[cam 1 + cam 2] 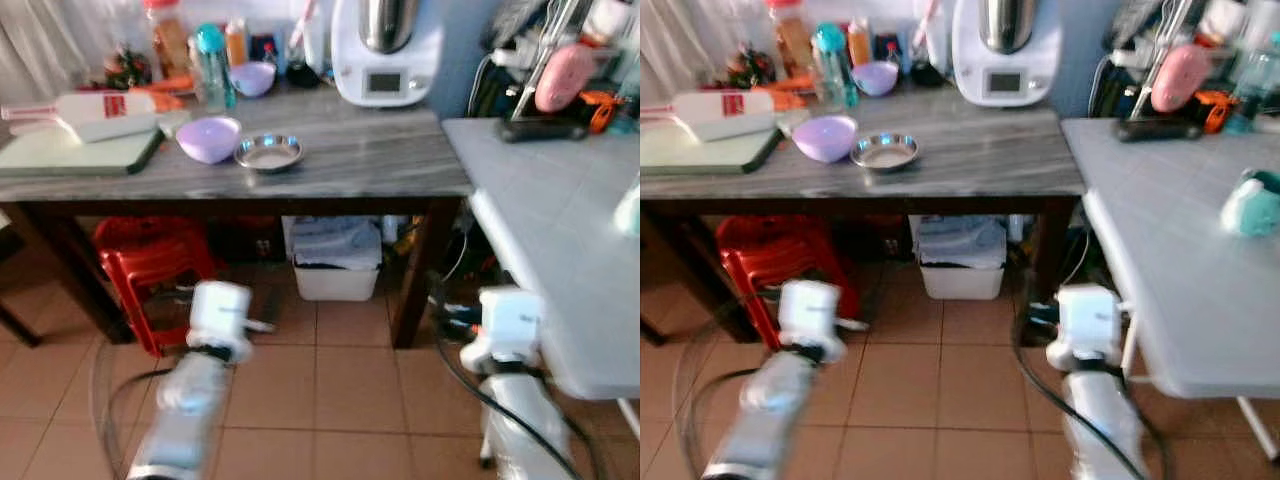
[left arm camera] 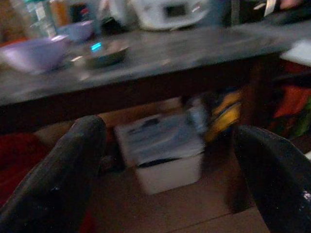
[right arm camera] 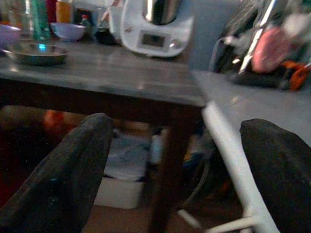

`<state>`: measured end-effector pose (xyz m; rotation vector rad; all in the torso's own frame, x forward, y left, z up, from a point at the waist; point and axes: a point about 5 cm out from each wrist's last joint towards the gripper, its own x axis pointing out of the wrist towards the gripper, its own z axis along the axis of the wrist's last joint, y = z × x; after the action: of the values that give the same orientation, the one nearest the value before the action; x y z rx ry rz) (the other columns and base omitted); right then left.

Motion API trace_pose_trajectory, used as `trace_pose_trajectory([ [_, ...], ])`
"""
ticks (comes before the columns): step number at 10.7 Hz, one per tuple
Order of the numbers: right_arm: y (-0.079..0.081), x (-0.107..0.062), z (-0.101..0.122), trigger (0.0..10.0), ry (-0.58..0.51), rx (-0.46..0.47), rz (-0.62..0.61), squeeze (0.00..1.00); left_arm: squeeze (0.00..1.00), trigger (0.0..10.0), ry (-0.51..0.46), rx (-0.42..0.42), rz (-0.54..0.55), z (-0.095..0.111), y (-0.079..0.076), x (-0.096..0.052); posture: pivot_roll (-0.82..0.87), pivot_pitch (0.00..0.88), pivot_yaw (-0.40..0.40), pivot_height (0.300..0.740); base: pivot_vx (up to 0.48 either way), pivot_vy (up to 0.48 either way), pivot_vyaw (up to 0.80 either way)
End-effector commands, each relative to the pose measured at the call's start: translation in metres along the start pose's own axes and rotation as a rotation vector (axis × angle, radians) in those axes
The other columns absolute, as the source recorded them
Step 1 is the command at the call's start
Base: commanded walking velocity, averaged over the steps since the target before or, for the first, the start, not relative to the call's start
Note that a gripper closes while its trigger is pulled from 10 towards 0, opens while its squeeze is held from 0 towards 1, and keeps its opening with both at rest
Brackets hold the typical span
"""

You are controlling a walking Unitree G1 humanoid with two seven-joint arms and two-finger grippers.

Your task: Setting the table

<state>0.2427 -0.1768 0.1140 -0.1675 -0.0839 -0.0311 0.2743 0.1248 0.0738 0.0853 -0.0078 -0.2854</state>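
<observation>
Steel dish (image 1: 268, 152) empty, beside lilac bowl (image 1: 208, 138), grey table (image 1: 380, 160)

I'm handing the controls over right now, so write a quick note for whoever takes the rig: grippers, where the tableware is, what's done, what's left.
Left gripper: open, holds nothing, low in front of the dark wooden table.
Right gripper: open, holds nothing, low near the corner where that table meets the white table.
Tableware: purple bowl and steel dish sit side by side on the dark table; a second purple bowl stands further back among the bottles.
Done: nothing picked up.
Left: presumably carry the bowls and dish over to the white table.
</observation>
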Motion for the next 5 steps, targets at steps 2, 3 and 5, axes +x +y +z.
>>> trace_pose_trajectory([
  [2,0.0066,0.0020,0.0048,10.0,-0.017,0.010,0.007,0.00,0.00,10.0,0.001,0.022,0.015,0.0028,0.0088,-0.0021,0.05,0.000,0.044,0.740,0.000,-0.401,0.00],
  [3,0.0068,0.0014,0.0044,10.0,-0.016,0.009,0.006,0.00,0.00,10.0,0.001,0.023,0.010,0.0035,0.0087,-0.0009,0.05,0.000,0.048,0.740,0.000,-0.398,0.51],
  [5,0.0063,0.0009,0.0037,10.0,-0.011,0.014,-0.001,0.00,0.00,10.0,-0.003,0.022,0.004,0.0064,0.0073,0.0016,0.04,0.000,0.051,0.740,0.000,-0.388,0.00],
])
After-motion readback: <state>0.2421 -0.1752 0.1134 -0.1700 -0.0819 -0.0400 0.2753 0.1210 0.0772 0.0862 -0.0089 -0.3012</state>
